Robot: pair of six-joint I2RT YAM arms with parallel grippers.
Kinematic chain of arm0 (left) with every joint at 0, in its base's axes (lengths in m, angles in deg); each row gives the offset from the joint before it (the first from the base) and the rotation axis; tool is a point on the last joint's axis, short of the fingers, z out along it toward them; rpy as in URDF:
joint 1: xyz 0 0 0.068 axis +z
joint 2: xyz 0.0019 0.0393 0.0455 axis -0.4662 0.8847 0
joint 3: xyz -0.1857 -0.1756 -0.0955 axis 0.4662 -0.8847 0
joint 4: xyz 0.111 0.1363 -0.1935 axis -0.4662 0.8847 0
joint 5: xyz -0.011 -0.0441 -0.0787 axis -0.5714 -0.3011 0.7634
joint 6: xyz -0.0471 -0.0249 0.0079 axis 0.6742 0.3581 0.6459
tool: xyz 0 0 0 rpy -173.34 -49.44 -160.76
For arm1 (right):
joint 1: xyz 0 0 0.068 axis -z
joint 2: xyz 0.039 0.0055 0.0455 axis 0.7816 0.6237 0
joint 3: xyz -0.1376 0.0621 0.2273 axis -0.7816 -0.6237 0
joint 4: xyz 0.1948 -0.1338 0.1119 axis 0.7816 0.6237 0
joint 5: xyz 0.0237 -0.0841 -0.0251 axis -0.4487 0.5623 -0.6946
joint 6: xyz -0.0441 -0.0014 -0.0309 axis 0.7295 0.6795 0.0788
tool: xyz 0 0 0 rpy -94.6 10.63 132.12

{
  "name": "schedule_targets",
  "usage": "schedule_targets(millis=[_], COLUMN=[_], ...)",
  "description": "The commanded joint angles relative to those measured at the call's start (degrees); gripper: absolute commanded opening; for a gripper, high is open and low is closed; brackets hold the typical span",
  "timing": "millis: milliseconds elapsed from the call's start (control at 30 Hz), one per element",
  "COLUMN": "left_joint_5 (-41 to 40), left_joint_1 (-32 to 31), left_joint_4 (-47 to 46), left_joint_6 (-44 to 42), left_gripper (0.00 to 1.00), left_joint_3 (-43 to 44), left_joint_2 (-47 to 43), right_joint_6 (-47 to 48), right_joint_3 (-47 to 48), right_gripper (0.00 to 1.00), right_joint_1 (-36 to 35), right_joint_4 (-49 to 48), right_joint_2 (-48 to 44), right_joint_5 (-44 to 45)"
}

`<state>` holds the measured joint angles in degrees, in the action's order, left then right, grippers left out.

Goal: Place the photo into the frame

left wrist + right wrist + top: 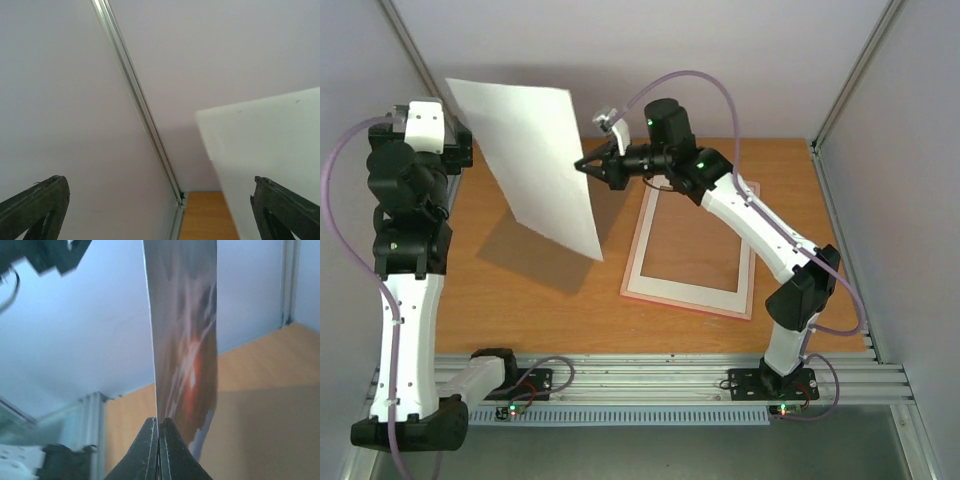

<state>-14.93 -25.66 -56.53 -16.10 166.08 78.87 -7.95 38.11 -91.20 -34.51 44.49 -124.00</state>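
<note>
Pale walls around wooden bench. Holding photo upright in air by one edge with right tool, clamped shut. Left tool gaping, empty, off far corner. Frame flat below right tool. Could sag, twist or slip from single thin pinch, missing frame.

Orange wooden tabletop, pale, perhaps lilac walls, aluminium corner posts
</note>
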Motion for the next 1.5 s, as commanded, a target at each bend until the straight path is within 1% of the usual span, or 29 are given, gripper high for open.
schedule_targets(millis=[0, 133, 200, 333, 400, 533, 667, 933, 967, 1000, 1100, 1467], left_joint_5=[2.46, 4.56, 5.45, 6.88, 7.71, 9.39, 11.30, 13.34, 13.43, 13.42, 13.43, 12.95], left_joint_1=[0.86, 0.79, 0.81, 0.88, 0.80, 0.77, 0.35, -1.87, -4.04, -4.54, -5.68, -8.06], left_joint_4=[1.11, 1.75, 2.18, 3.44, 3.93, 4.98, 5.97, 6.20, 6.20, 6.15, 5.80, 4.96], left_joint_6=[6.41, 7.18, 7.17, 7.72, 8.08, 8.67, 9.07, 8.38, 8.33, 8.16, 7.94, 7.09], left_gripper=[0.99, 0.99, 0.99, 1.00, 0.99, 0.99, 0.99, 0.99, 0.99, 0.99, 0.99, 0.99], left_joint_3=[0.56, -0.24, -0.49, -1.10, -1.31, -1.73, -2.71, -7.26, -7.66, -7.92, -8.40, -8.95], left_joint_2=[1.21, 1.86, 2.22, 2.88, 3.48, 4.92, 6.31, 7.32, 7.43, 7.52, 8.26, 9.79], right_joint_6=[-26.25, -34.79, -34.64, -27.02, -20.73, -12.84, -8.92, -0.84, 0.04, 1.07, 3.21, 9.02], right_joint_3=[-0.28, -9.30, -13.19, -16.32, -16.34, -16.41, -17.55, -16.47, -16.26, -15.91, -15.32, -15.00], right_gripper=[0.01, 0.01, 0.01, 0.01, 0.01, 0.01, 0.01, 0.01, 0.01, 0.01, 0.01, 0.01], right_joint_1=[6.39, 13.97, 16.89, 21.66, 23.58, 27.34, 31.32, 38.92, 40.40, 41.38, 43.45, 48.38], right_joint_4=[3.12, 1.56, 2.42, 9.25, 13.79, 20.05, 24.25, 32.85, 33.75, 34.91, 37.56, 41.58], right_joint_2=[2.65, 4.69, 4.97, 5.77, 6.44, 6.96, 6.40, 7.03, 7.19, 7.38, 8.22, 9.25], right_joint_5=[-6.51, -6.64, -6.14, -5.44, -4.41, -1.93, -0.04, 0.00, 0.03, 0.04, -0.33, 0.72])
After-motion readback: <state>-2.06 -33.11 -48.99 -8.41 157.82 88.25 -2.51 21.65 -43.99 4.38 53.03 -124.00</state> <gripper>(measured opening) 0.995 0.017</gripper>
